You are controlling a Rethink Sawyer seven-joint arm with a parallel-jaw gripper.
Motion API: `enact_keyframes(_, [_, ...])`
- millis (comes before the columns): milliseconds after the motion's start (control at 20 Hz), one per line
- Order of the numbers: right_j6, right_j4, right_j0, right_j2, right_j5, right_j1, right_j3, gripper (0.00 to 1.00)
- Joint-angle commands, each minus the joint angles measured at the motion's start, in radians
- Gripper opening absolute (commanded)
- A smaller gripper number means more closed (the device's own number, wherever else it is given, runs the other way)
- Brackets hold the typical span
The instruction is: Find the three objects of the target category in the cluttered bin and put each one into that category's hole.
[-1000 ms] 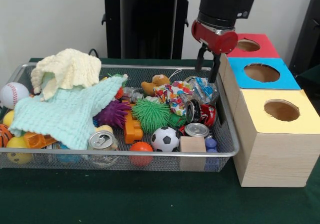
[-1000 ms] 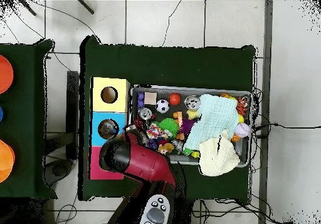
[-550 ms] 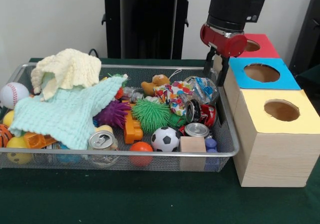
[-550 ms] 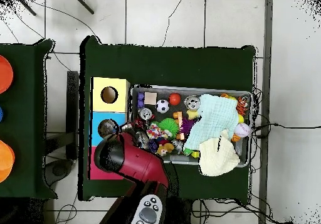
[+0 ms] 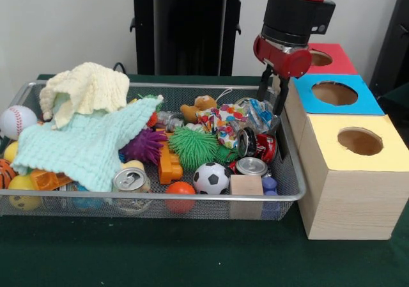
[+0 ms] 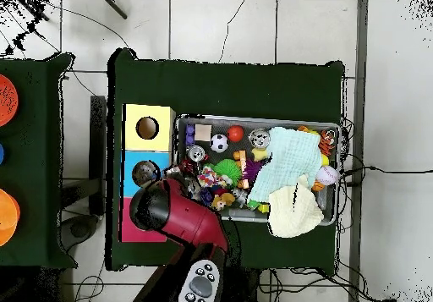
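My gripper (image 5: 270, 105) hangs open with nothing between its fingers, over the back right corner of the wire bin (image 5: 160, 199). It is just above a clear crinkled wrapper (image 5: 257, 113) and beside the blue box (image 5: 335, 94). Below it lie a crushed red can (image 5: 258, 145) and a silver can (image 5: 251, 166); another silver can (image 5: 131, 179) stands at the front. A soccer ball (image 5: 211, 178), an orange ball (image 5: 180, 190) and a baseball (image 5: 17, 121) also sit in the bin. In the overhead view the red arm (image 6: 173, 218) hides the gripper.
Red (image 5: 323, 58), blue and yellow (image 5: 358, 143) boxes, each with a round hole, stand in a row right of the bin. A mint cloth (image 5: 89, 143) and a cream cloth (image 5: 86, 89) cover the bin's left half. Spiky green (image 5: 193, 146) and purple (image 5: 146, 145) toys lie mid-bin.
The gripper shifted slightly right toward the boxes, then eased back a little left and down. It stays open and empty. Nothing in the bin has moved.
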Motion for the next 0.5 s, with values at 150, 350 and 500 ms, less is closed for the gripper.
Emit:
enact_keyframes(150, [0.201,0.046,-0.044,0.028,-0.048,0.057,0.026,1.0])
enact_keyframes(350, [0.188,0.036,-0.055,0.029,-0.056,0.074,0.014,1.0])
enact_keyframes(500, [0.181,0.035,-0.055,0.027,-0.051,0.09,-0.003,1.0])
